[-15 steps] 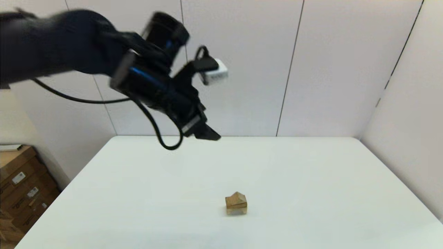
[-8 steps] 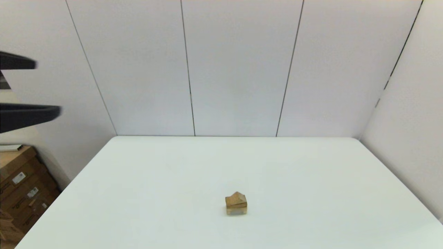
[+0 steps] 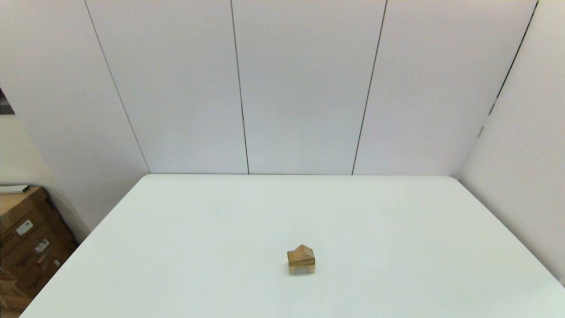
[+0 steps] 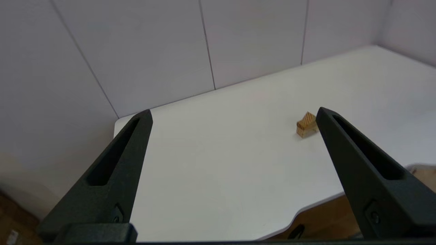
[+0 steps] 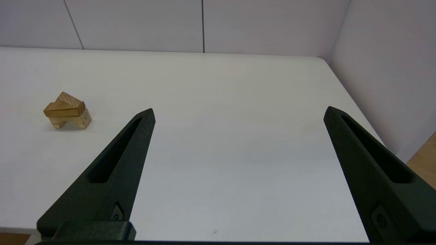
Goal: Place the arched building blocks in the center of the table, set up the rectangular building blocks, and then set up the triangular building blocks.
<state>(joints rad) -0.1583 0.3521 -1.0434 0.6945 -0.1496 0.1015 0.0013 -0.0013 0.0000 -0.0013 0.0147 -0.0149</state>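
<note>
A small stack of three wooden blocks stands near the middle of the white table (image 3: 397, 229). The arched building block (image 5: 72, 121) is at the bottom, hollow side down. The rectangular building block (image 5: 64, 109) lies across it, and the triangular building block (image 5: 70, 99) sits peak-up on top. In the head view the stack shows with the triangular block (image 3: 301, 252) on top. Neither arm shows in the head view. My left gripper (image 4: 235, 111) is open and empty, pulled back off the table's left side. My right gripper (image 5: 239, 109) is open and empty, well to the right of the stack.
Cardboard boxes (image 3: 26, 238) are stacked on the floor beside the table's left edge. White wall panels close off the back and right sides of the table.
The left arm, raised over the table's back left a second ago, has swung out of the head view to the left. The block stack has not moved.
</note>
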